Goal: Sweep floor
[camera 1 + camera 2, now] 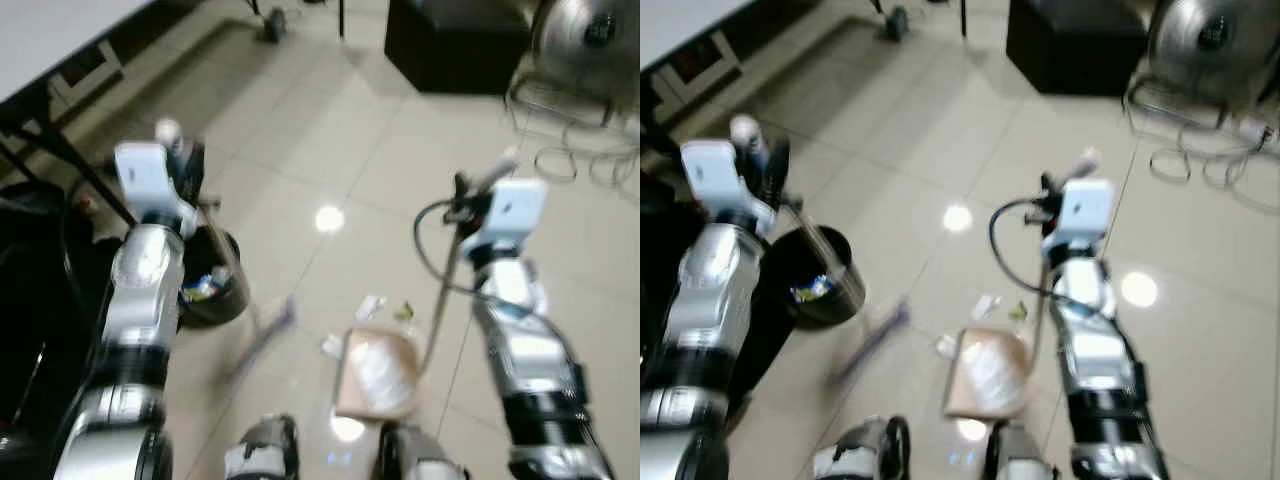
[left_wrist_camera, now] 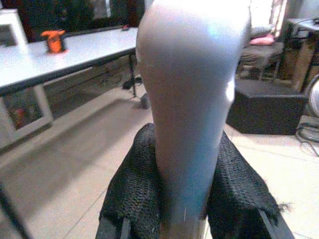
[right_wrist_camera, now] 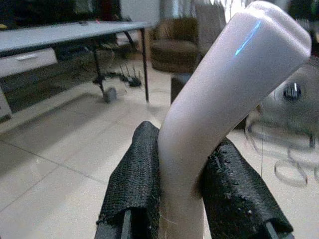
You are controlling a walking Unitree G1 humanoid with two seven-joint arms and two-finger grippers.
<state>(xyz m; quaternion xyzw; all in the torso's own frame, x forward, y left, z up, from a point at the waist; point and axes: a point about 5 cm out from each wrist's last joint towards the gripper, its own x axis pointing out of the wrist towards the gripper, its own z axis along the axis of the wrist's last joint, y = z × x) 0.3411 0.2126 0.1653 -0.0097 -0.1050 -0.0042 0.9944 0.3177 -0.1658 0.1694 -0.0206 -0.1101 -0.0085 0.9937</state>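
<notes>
Litter [image 1: 375, 306] lies scattered on the pale tiled floor [image 1: 300, 120] just beyond the dustpan [image 1: 377, 373], which rests between the two arms near the robot's feet; the broom [image 1: 262, 325], blurred, slants down to the floor just left of the pan; the left gripper [image 2: 182, 199] is clamped around the broom's pale handle top, black fingers [image 2: 132, 194] pressing either side; the right gripper [image 3: 182, 199] is clenched on the dustpan's long bent handle [image 3: 224, 94]; a black bin [image 1: 212, 290] stands beside the left arm.
</notes>
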